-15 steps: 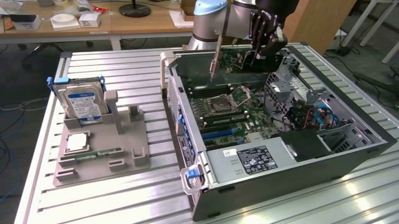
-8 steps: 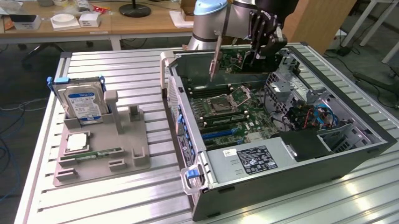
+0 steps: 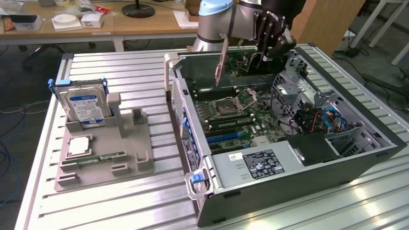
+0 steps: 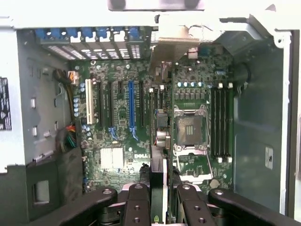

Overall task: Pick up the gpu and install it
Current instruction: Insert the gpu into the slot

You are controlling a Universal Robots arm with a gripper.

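Observation:
My gripper (image 3: 265,53) hangs over the far end of the open computer case (image 3: 357,158) and is shut on the gpu (image 3: 242,61). The gpu is a thin dark card held on edge, with its silvery metal bracket (image 3: 221,60) pointing down toward the case's rear wall. It is above the motherboard (image 3: 246,120) and clear of it. In the wrist view the gpu (image 4: 158,162) runs edge-on away from the black fingers (image 4: 137,197), ending at the bracket (image 4: 171,44). The blue expansion slot (image 4: 132,106) and white slot (image 4: 88,101) lie off to one side of the card.
On the exterior view's left, a grey fixture (image 3: 105,153) on the slatted table holds a blue-labelled hard drive (image 3: 86,103), a processor chip (image 3: 78,145) and a green memory stick (image 3: 99,157). Inside the case are the processor socket (image 3: 231,103), power supply (image 3: 255,163) and cables (image 3: 319,120).

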